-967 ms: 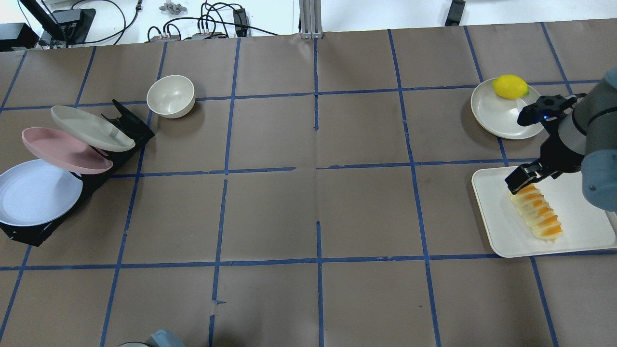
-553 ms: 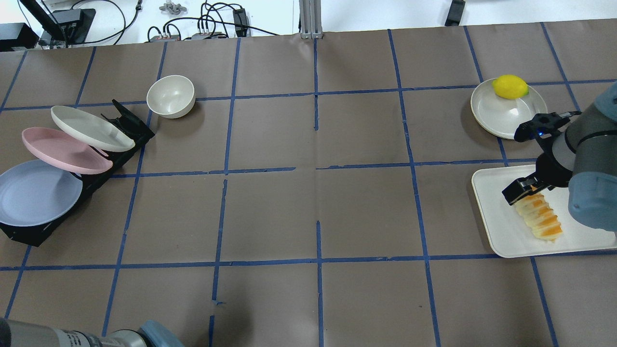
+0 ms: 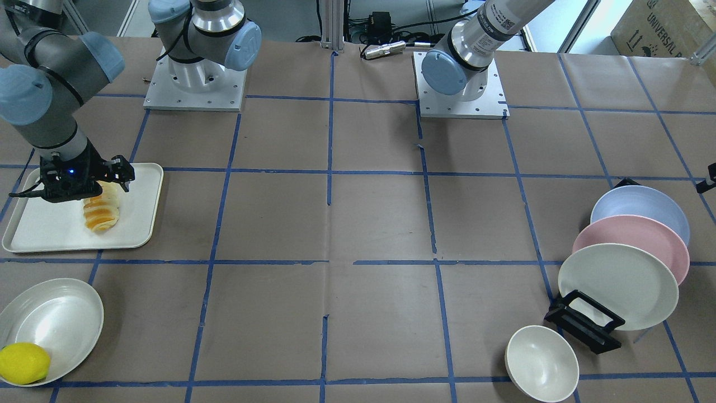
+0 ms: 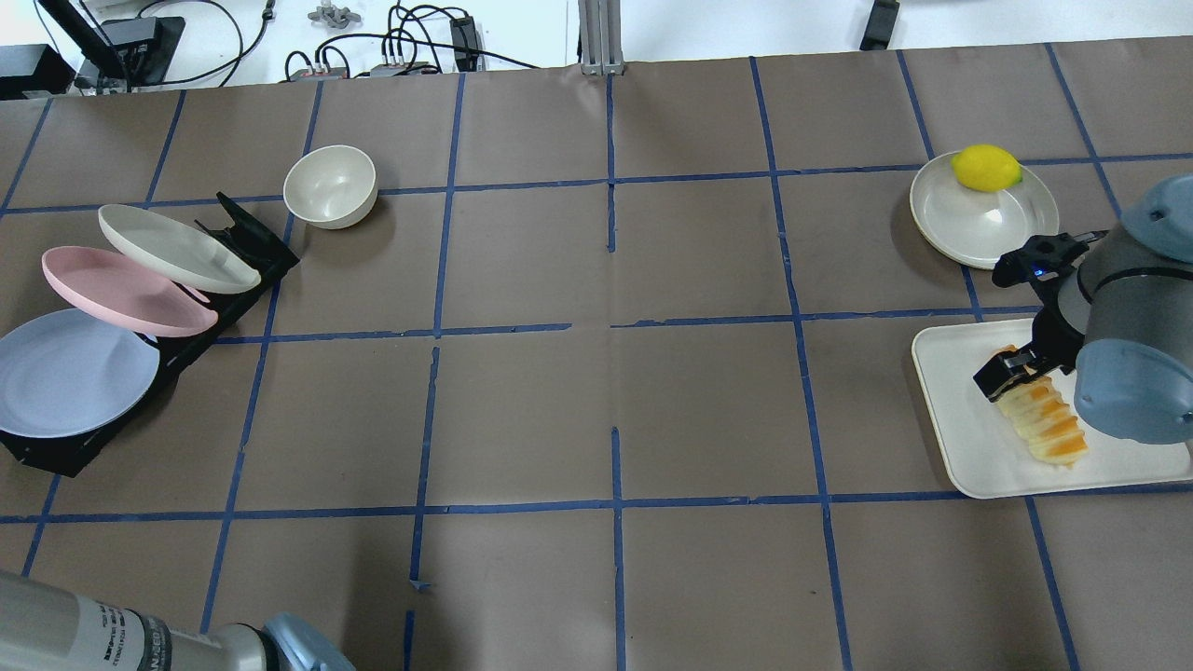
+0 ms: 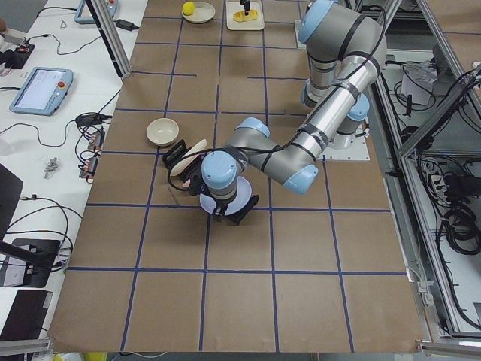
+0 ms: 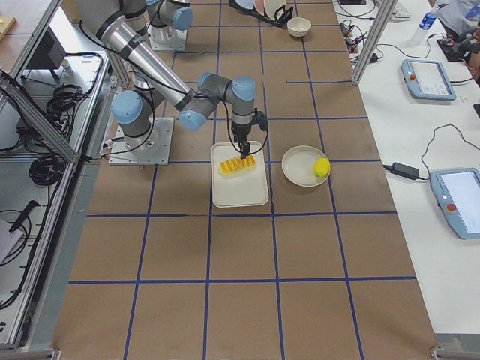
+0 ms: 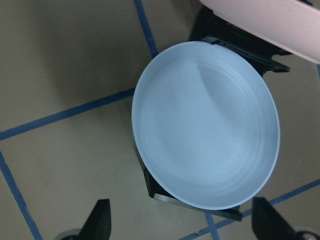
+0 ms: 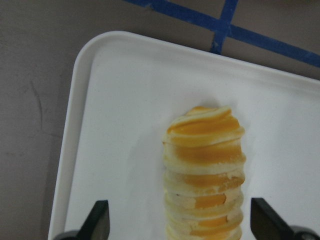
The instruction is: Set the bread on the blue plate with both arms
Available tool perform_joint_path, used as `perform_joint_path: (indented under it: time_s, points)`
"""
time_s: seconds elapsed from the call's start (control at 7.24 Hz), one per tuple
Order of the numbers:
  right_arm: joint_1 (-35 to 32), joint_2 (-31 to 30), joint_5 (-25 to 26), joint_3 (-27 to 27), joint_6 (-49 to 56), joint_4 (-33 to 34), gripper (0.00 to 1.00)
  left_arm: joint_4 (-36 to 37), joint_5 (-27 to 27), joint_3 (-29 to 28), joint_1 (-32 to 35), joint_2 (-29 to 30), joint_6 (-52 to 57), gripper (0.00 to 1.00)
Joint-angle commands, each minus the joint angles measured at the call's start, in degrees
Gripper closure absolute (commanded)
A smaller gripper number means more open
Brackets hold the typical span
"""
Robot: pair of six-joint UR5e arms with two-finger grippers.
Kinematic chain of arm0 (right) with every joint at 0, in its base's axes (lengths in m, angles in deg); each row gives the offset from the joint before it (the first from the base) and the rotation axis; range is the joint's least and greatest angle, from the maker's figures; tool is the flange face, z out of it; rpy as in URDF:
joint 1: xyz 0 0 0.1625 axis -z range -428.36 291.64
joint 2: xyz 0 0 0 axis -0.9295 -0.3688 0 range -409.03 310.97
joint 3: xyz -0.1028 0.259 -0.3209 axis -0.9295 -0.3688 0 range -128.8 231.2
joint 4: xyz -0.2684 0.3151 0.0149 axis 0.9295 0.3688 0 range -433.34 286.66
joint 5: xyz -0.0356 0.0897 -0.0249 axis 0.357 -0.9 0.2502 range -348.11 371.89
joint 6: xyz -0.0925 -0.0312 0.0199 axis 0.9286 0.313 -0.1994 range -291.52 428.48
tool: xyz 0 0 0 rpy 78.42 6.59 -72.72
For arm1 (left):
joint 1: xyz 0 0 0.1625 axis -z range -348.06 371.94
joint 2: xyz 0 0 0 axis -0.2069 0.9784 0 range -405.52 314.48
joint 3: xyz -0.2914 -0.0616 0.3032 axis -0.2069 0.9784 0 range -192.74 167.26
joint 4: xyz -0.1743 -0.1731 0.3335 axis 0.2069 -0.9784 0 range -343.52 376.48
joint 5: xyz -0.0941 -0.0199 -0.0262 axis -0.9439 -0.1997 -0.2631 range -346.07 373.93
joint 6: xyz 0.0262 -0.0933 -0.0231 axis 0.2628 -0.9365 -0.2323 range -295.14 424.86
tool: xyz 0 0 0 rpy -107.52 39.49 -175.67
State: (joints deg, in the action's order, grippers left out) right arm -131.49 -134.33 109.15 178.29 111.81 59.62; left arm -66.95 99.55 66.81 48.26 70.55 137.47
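Observation:
The bread [image 4: 1046,421] lies on a white tray [image 4: 960,429] at the right; it also shows in the front view [image 3: 100,215]. My right gripper [image 4: 1018,368] is open and low over the loaf's far end. In the right wrist view its fingertips [image 8: 100,220] stand on either side of the bread [image 8: 205,165], apart from it. The blue plate [image 4: 70,373] leans in a black rack [image 4: 242,238] at the left. My left gripper [image 7: 182,225] is open and empty well above the blue plate [image 7: 205,125]; its arm [image 4: 93,638] enters at the overhead view's lower left.
A pink plate [image 4: 121,291] and a cream plate [image 4: 177,247] lean in the same rack behind the blue one. A cream bowl [image 4: 331,184] stands beyond the rack. A white plate [image 4: 979,228] with a yellow lemon [image 4: 985,167] sits beyond the tray.
My right gripper has come down and nearer over the bread's far end. My left arm has come into the overhead view at the lower left.

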Motion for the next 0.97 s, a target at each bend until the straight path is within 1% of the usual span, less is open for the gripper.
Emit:
perform_joint_path:
  time_s: [0.0,0.41,0.55,0.83]
  points:
    - [0.11,1.27,1.08,0.18,0.00,1.43,0.00,0.64,-0.19,-0.80,0.50,3.62,-0.01,0.00]
    - [0.29,5.75,1.35,0.18,0.00,5.46,0.00,0.82,-0.28,-0.02,0.77,4.78,-0.10,0.00]
    - [0.29,6.72,1.35,0.18,0.00,5.82,0.00,0.82,-0.37,0.34,0.77,4.95,-0.19,0.00]
    - [0.37,6.90,1.35,0.18,-0.08,6.26,0.02,0.82,-0.19,-0.01,2.16,6.09,-0.28,0.00]
